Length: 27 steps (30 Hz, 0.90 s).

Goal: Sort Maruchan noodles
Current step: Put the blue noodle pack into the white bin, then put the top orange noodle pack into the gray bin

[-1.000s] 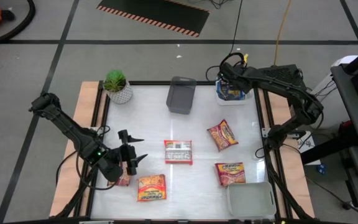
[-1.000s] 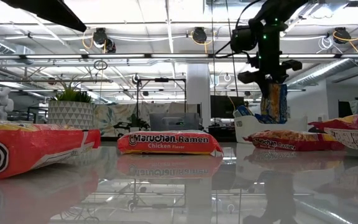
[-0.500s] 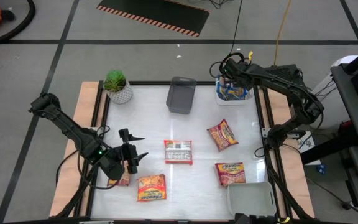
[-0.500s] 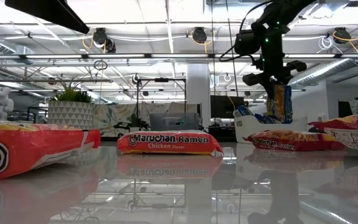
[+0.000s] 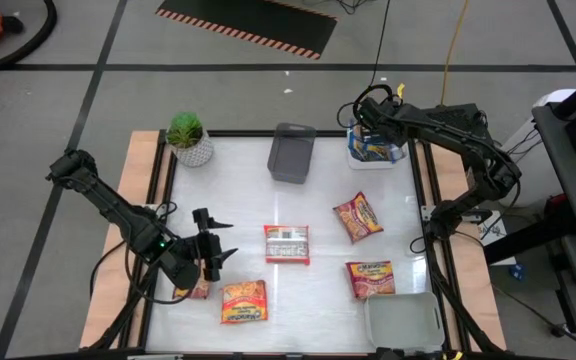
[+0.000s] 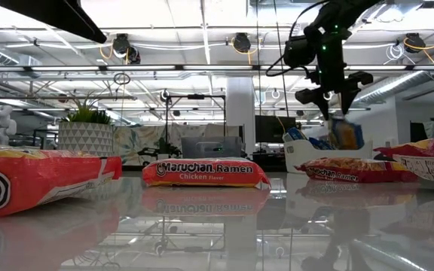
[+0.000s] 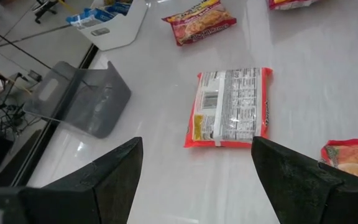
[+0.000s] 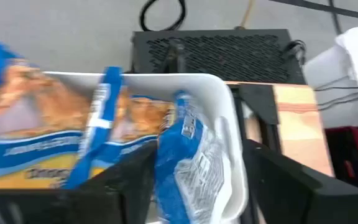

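R gripper (image 5: pixel 366 128) over white tray (image 8: pixel 225 118), fingers spread, blue packet (image 8: pixel 188 165) between; can't tell if gripped. L gripper (image 5: pixel 220 250) wide open, empty. Packet (image 6: pixel 206 173) reads "Maruchan Ramen Chicken Flavor".

table (image 5: pixel 238 215) glossy white | on it: ramen packets (image 5: pixel 286 244), grey tray (image 5: pixel 291 153), white trays (image 5: pixel 401 318), potted plant (image 5: pixel 188 139)

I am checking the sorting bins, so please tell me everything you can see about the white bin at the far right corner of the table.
The white bin is a small, smooth container with rounded corners that looks like plastic. It stands upright at the table's far right corner. Several blue-and-yellow packets stand on edge inside it, rising above its rim. The right gripper hangs right above it, fingers spread on either side of one blue packet leaning at the bin's end wall.
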Motion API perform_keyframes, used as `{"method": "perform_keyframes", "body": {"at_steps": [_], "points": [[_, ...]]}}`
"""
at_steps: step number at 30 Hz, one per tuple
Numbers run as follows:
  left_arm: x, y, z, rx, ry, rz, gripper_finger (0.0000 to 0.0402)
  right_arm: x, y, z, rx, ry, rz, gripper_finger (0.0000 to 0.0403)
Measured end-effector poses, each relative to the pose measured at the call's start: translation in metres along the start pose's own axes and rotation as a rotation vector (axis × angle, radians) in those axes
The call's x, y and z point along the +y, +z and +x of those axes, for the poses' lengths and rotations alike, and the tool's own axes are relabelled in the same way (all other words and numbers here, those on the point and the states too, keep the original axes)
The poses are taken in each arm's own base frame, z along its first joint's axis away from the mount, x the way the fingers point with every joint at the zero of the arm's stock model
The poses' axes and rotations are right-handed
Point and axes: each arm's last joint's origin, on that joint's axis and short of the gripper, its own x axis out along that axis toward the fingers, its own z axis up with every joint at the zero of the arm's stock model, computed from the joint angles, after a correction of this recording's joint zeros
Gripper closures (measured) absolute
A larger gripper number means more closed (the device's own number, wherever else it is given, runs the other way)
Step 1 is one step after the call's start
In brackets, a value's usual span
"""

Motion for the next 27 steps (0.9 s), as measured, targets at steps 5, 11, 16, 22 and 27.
{"method": "perform_keyframes", "body": {"at_steps": [5,11,16,22,27], "points": [[0.0,0.0,0.0,0.0,0.0,-0.001,0.0096,0.011,-0.001,-0.01,-0.063,0.073,-0.015,0.0119],[0.0,0.0,0.0,0.0,0.0,-0.016,0.0096,0.014,-0.004,-0.046,-0.198,0.239,0.008,0.0086],[0.0,0.0,0.0,0.0,0.0,-0.025,0.0096,0.014,-0.022,-0.098,-0.294,0.508,-0.001,0.0081],[-0.001,0.0,0.0,0.007,-0.028,-0.046,0.0096,0.051,-0.095,-0.156,-0.408,1.013,-0.079,0.0086],[-0.002,0.0,0.0,0.016,-0.048,-0.067,0.0096,0.077,-0.171,-0.181,-0.517,1.219,-0.158,0.0088]]}}
